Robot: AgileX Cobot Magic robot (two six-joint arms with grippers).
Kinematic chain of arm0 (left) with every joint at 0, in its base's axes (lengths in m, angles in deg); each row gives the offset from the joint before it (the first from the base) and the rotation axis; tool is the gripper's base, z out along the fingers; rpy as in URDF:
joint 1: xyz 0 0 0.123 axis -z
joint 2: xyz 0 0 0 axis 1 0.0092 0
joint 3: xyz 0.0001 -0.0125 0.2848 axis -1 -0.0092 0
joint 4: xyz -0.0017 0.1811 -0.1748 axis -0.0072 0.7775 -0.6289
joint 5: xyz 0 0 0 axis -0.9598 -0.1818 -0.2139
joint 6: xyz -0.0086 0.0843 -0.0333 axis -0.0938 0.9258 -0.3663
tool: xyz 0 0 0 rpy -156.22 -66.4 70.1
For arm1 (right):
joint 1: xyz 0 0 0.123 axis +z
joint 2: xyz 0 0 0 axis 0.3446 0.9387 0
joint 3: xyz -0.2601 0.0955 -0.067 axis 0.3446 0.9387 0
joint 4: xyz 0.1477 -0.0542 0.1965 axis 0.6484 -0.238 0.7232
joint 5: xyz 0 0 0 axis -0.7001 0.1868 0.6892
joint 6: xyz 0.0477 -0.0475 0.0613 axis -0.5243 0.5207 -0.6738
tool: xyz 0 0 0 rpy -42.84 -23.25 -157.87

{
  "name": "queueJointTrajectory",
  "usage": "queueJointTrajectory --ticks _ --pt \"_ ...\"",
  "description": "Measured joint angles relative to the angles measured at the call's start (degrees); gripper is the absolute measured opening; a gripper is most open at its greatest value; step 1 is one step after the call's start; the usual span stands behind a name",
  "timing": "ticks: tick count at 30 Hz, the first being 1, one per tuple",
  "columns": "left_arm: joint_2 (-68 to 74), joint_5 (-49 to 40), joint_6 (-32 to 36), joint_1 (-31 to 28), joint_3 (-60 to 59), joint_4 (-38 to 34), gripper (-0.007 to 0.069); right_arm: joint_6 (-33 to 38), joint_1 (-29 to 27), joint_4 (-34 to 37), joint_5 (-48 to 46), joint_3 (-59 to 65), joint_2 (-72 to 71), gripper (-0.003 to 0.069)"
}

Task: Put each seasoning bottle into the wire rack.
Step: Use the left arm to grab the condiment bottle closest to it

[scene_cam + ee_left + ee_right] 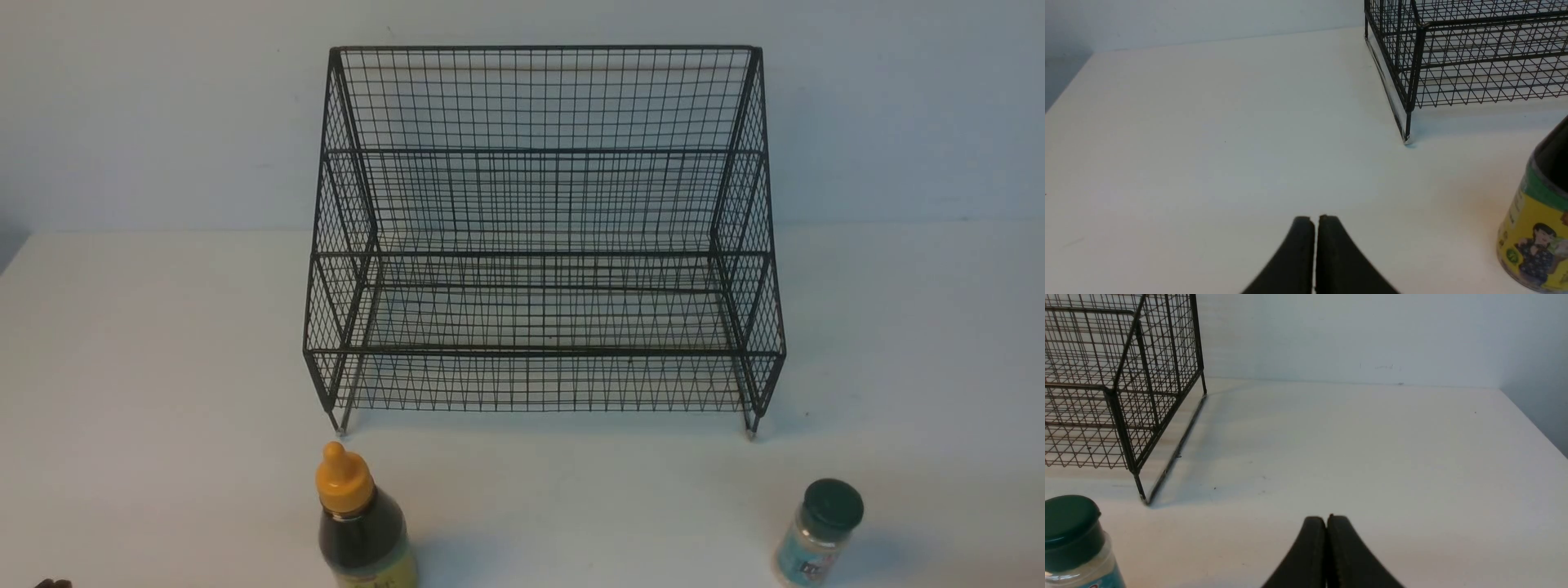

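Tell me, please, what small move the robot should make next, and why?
Probably open the left claw, ready for the dark-liquid bottle: the claw is shut and holds nothing, while that bottle stands close by on the table, outside the wire rack.

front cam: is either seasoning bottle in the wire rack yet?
No, the dark-liquid bottle and the green-lidded jar both stand on the table in front of the empty wire rack.
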Motion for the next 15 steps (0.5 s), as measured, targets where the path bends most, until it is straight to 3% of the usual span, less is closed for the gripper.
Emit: queueJointTrajectory --ticks 9,12,15 --pt "0.0 0.0 -0.2 0.0 0.0 0.0 -0.0005 0.0 0.0 0.0 0.0 0.0 0.0 -0.0015" --pt "0.0 0.0 -3.0 0.0 0.0 -4.5 -0.0005 0.0 0.0 0.0 0.0 0.0 0.0 -0.0015" --pt "0.0 0.0 -10.6 0.0 0.0 -19.2 -0.0005 0.0 0.0 0.0 0.0 0.0 0.0 -0.0015"
